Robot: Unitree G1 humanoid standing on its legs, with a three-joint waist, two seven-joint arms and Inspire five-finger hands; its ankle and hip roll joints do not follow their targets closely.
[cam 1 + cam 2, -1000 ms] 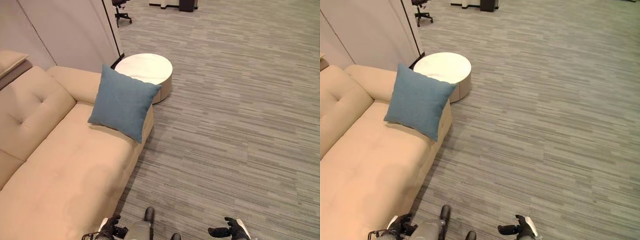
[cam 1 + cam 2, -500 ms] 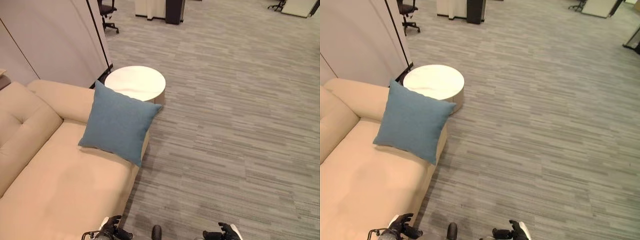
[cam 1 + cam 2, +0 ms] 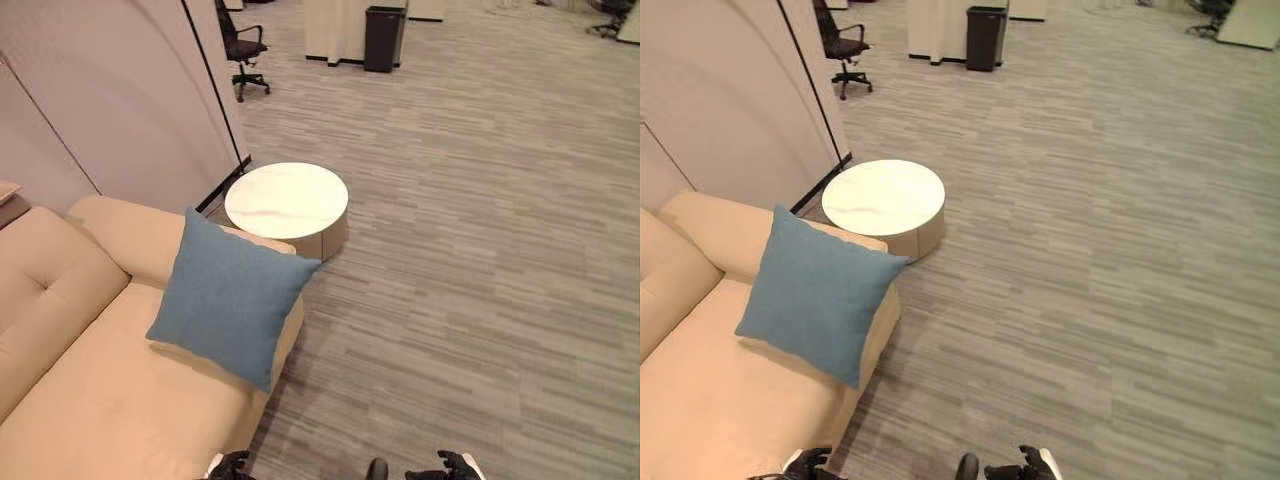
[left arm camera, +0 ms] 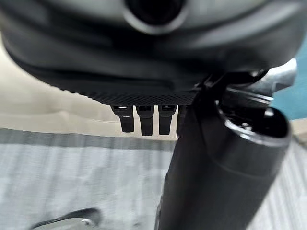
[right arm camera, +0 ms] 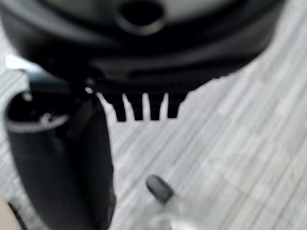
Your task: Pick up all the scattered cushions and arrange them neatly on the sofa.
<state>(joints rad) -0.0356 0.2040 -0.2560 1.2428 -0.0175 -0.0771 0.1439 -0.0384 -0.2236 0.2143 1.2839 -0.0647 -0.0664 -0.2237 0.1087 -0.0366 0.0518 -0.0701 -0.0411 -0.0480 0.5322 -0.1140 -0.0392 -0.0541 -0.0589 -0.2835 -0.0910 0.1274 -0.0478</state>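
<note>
A blue square cushion (image 3: 230,310) stands tilted on the beige sofa (image 3: 90,400), leaning against its armrest (image 3: 130,240) at the end nearest the round table. A sliver of that blue cushion (image 4: 298,91) also appears in the left wrist view. My left hand (image 3: 232,466) hangs low by the sofa's front corner; its fingers (image 4: 144,120) are straight and hold nothing. My right hand (image 3: 452,468) hangs over the carpet, well away from the cushion. Its fingers (image 5: 144,108) are straight too and it is empty.
A round white low table (image 3: 287,200) stands just past the sofa's armrest. A grey partition wall (image 3: 120,100) runs behind the sofa. An office chair (image 3: 243,45) and a black bin (image 3: 383,25) stand far back. Grey striped carpet (image 3: 480,280) spreads out to the right.
The whole picture has shifted: the camera has tipped upward, so more of the far room shows and both hands sit lower at the edge. The cushion stays where it was on the sofa.
</note>
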